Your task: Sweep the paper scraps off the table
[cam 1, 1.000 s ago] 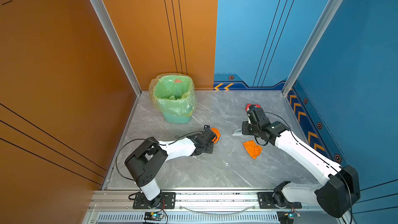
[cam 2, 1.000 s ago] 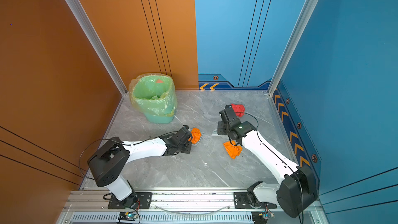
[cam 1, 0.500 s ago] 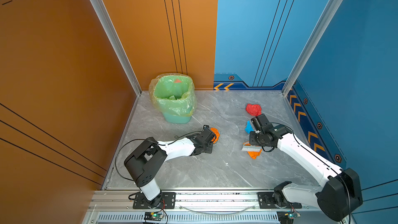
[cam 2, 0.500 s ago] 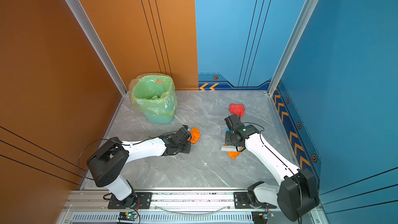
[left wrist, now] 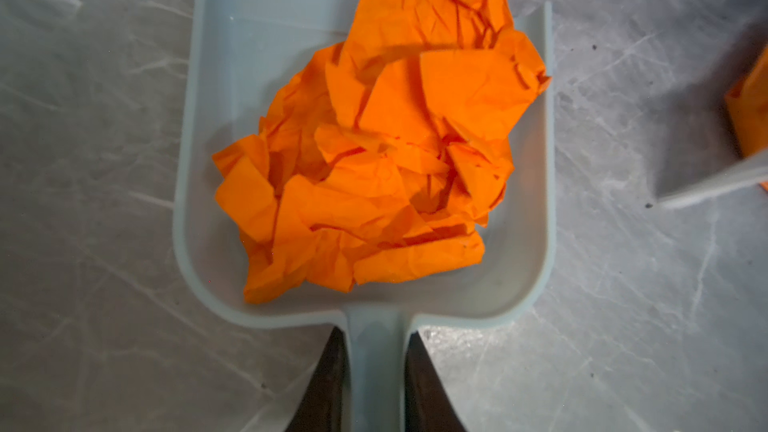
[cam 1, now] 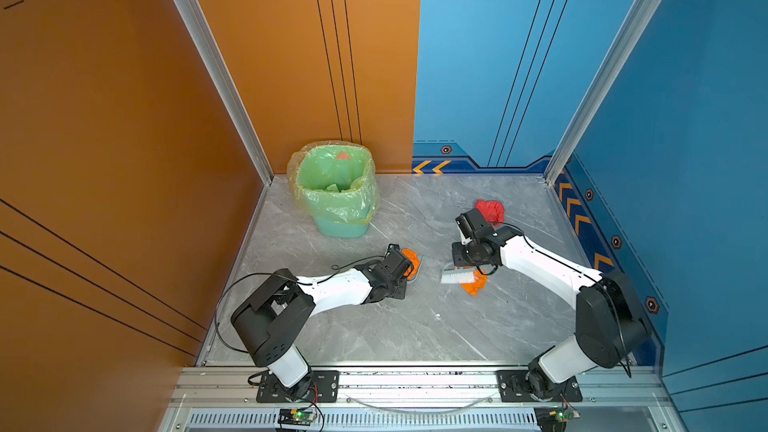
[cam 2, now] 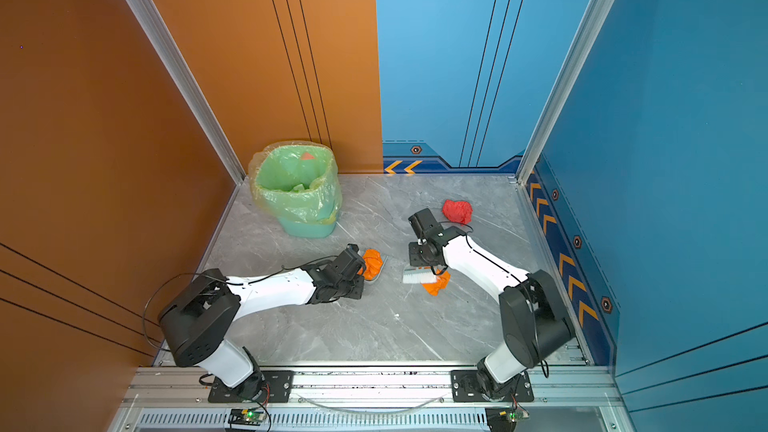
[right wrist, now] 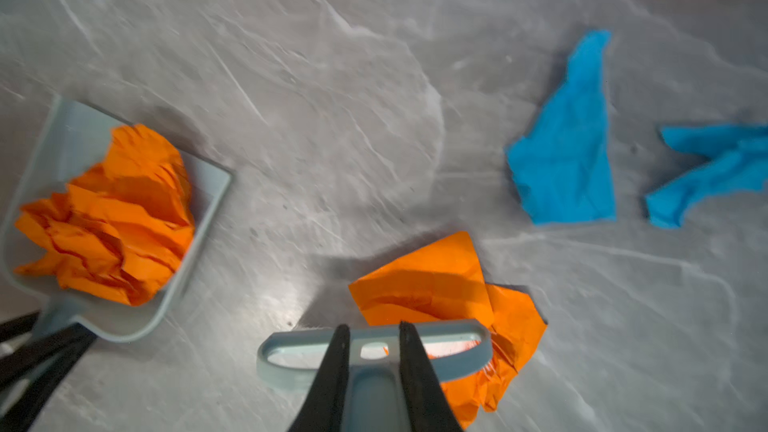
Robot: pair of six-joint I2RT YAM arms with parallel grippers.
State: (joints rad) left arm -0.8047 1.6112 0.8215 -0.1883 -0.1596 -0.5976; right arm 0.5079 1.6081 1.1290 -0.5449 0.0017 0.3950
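While left gripper clamps dustpan | right gripper clamps brush | bin well apart

Grey marble table there, green-bagged bin at its back left corner, dustpan mid-table, brush against an orange scrap, two blue scraps close by, red wad further back.

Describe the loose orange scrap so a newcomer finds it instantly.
On the grey marble table, find the brush held by the right gripper, right of centre. The orange paper wad lies on the bare table, partly under its head; its orange twin sits inside the dustpan instead.
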